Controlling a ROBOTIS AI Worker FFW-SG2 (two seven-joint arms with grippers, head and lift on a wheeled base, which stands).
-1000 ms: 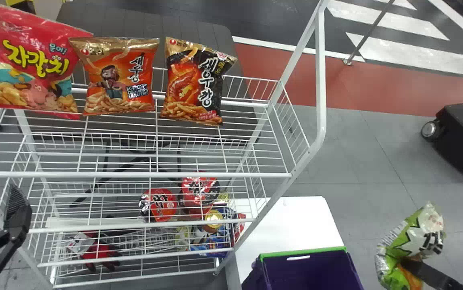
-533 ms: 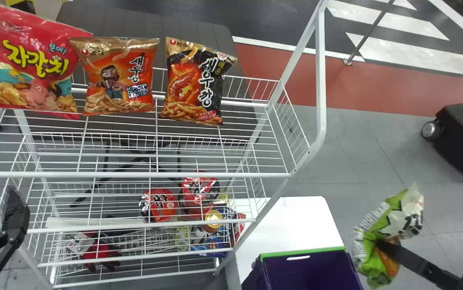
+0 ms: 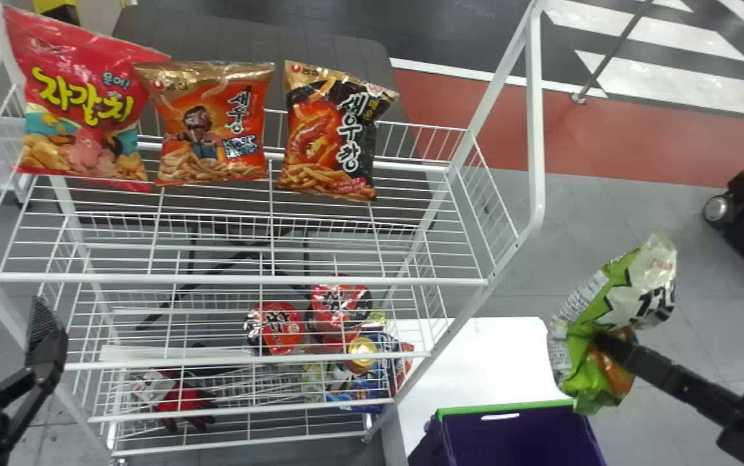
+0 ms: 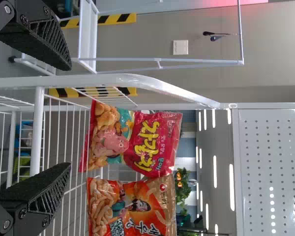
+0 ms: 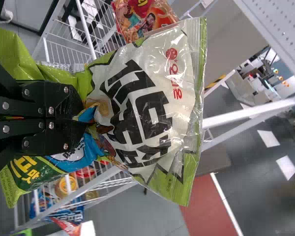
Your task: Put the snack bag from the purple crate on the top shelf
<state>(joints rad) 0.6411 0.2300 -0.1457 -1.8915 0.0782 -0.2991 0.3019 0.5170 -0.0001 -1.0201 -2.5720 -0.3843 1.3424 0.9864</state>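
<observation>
The rack (image 3: 535,129) fills the left and middle of the frame, its top shelf (image 3: 236,279) bearing a red bag (image 3: 80,129), an orange bag (image 3: 216,149) and a black bag (image 3: 359,116) towards the upper left; red cups (image 3: 280,327), a gold-topped can (image 3: 362,349) and red gloves (image 3: 180,398) lie on lower levels. At bottom right of centre sits the crate (image 3: 527,440), cut off by the edge, so I cannot tell what lies deeper in it. My snack bag (image 3: 634,285) hangs at lower right, out of the crate, with my right pincer (image 5: 86,124) clamped across its middle, creasing it. I judge it light, soft and puffed with air, its slick film apt to slide or swivel, its contents easily crushed. The middle is a fair hold: I should squeeze only enough to stop it turning, lift it above the front rail, swing left, and set it upright beside the black bag without snagging the wire. My left pincer (image 4: 70,116) waits at lower left, fingers apart.
</observation>
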